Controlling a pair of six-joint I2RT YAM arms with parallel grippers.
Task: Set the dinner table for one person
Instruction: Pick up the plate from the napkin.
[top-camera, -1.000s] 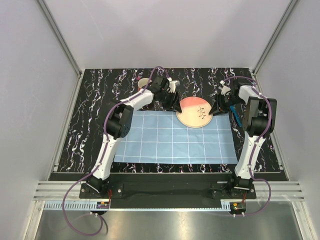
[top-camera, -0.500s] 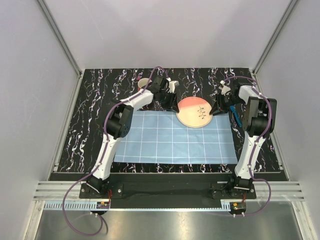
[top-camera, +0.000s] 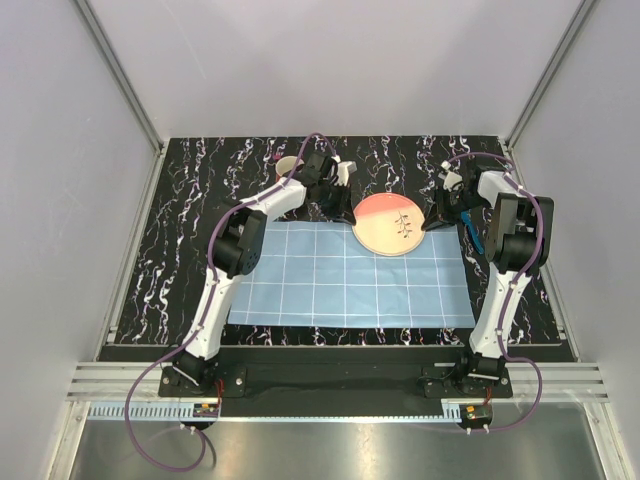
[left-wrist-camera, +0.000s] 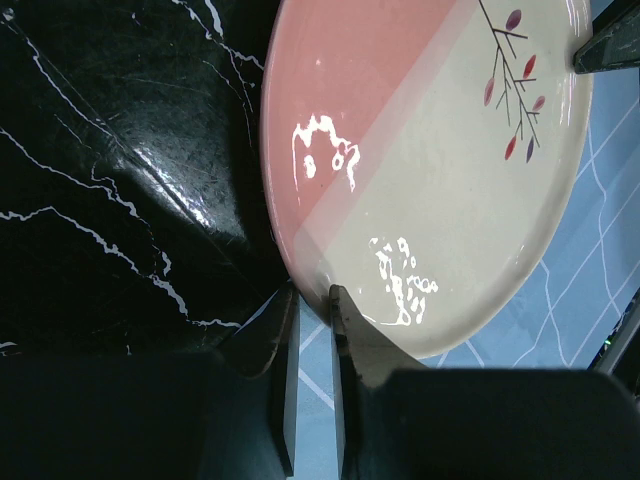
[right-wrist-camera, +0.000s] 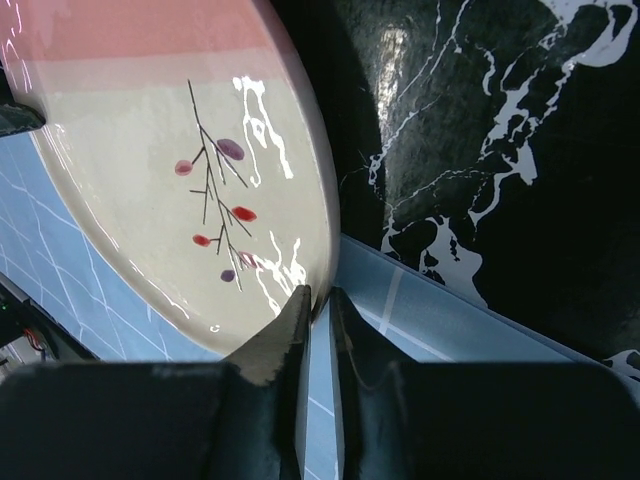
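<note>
While the plate (top-camera: 390, 224) is pinched at both edges, progress: judged early; no finished place setting is seen.
plate position: far edge of the blue checked mat (top-camera: 330, 280), near part over the mat, far part over the bare dinner table (top-camera: 170, 250); whether it is lifted or resting cannot be told.
left gripper (left-wrist-camera: 312, 295): jaws drawn narrow, a finger on each side of the plate's left rim; the rim is held.
right gripper (right-wrist-camera: 319, 295): same at the opposite rim; jaws narrow, rim clamped between them.
cup (top-camera: 287, 165): stands on the table at the far left, behind the left arm, off the mat; not yet placed.
blue-handled utensil (top-camera: 474, 236): lies on the table just beside the right arm, past the mat's right edge; type cannot be told; not yet placed.
done: mat is spread flat at the table's middle; plate is gripped for a two-arm move.
remaining: plate is to be centred on the mat; cup and utensil are to be brought beside it; other cutlery is not seen.
risk: plate is held only by a thin rim on each side, so uneven arm motion is judged likely to tilt it or let it slip.
</note>
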